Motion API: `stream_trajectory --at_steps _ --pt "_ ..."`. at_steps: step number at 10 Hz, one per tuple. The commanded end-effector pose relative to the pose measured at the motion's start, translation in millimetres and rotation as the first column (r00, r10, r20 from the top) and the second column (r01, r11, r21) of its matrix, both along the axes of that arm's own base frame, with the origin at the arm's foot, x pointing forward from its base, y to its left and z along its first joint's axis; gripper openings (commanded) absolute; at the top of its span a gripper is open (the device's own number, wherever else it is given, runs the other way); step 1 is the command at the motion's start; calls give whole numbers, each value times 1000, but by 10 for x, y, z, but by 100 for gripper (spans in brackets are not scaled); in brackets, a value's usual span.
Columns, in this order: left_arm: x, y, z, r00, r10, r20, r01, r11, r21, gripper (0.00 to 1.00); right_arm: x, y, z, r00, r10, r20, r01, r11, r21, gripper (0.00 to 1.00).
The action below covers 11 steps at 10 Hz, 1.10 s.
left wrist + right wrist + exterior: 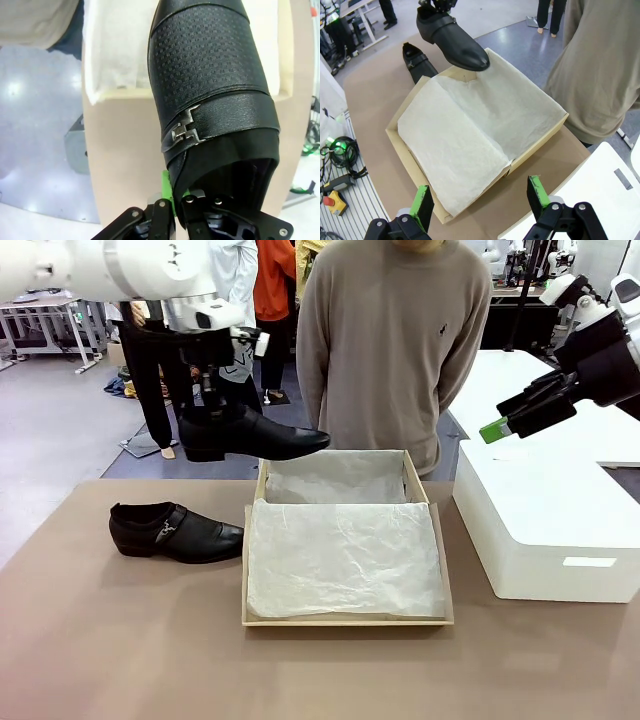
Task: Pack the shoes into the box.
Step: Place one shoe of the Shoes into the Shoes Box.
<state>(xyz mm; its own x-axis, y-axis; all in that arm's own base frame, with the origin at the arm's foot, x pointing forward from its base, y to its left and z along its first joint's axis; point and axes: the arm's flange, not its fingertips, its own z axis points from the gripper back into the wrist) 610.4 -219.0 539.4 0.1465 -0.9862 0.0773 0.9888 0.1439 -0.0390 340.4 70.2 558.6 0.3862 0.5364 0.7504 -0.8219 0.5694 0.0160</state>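
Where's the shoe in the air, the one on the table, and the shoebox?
lifted shoe [258, 438], front view, its upper.
shoe on the table [172, 531], front view, its buckle strap.
shoebox [345, 621], front view, near rim.

In the left tool [212, 408], one shoe [255, 435], up over the far left corner of the box [430, 510]. Below it, on the desk [120, 640], the other shoe [175, 532], left of the box. White box [540, 530] by the right tool [500, 418].

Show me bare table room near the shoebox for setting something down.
Free: the table strip in front of the box, and the near-left corner before the lying shoe. Crowded: the slim gap between box and white box; the lifted shoe hangs over the box's far-left corner.
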Motion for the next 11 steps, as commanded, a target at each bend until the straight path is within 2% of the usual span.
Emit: stream_trajectory --at_steps 1,2,5,8,9,10,11 --pt "224 -308 110 1000 19 -22 -19 1000 10 0 10 -6 -4 1000 -1 1 1 1000 4 100" --pt "251 -506 88 999 13 -35 -14 1000 -11 0 10 -6 -4 1000 -1 1 1 1000 4 100" --pt "308 -882 -107 999 -36 16 37 998 -51 0 10 -6 -4 1000 -1 1 1 1000 4 100" --pt "333 -994 -281 992 -114 52 117 991 -60 0 10 -6 -4 1000 -1 1 1 1000 4 100" --pt "330 -975 -286 990 -133 37 135 989 -61 0 10 -6 -4 1000 -1 1 1 1000 4 100" --pt "269 -1029 -381 996 -83 22 84 995 -55 0 10 -6 -4 1000 -1 1 1 1000 4 100" --pt "269 -1029 -381 996 -83 22 84 995 -55 0 10 -6 -4 1000 -1 1 1 1000 4 100"
